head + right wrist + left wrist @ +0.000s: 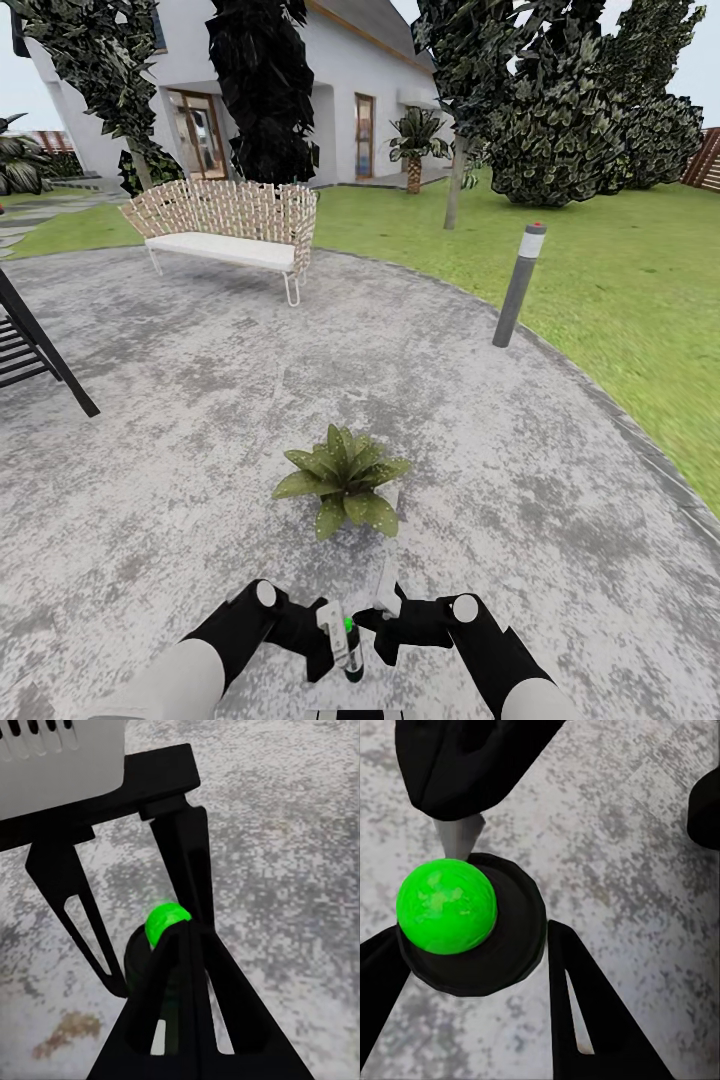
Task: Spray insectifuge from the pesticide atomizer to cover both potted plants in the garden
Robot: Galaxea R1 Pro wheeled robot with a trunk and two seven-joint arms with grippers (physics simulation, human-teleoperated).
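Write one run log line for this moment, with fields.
phase: press atomizer button | pesticide atomizer: in left claw | left claw: shut on it | right claw: unclear | potted plant: ahead on patio

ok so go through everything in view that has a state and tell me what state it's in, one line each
pesticide atomizer: held off the ground by the left gripper, green spot showing
left gripper: shut on the atomizer
right gripper: at the atomizer; not gripping it
potted plant: upright on the stone patio, just ahead of the grippers
wicker bench: upright, unoccupied
bollard light: standing at the patio edge
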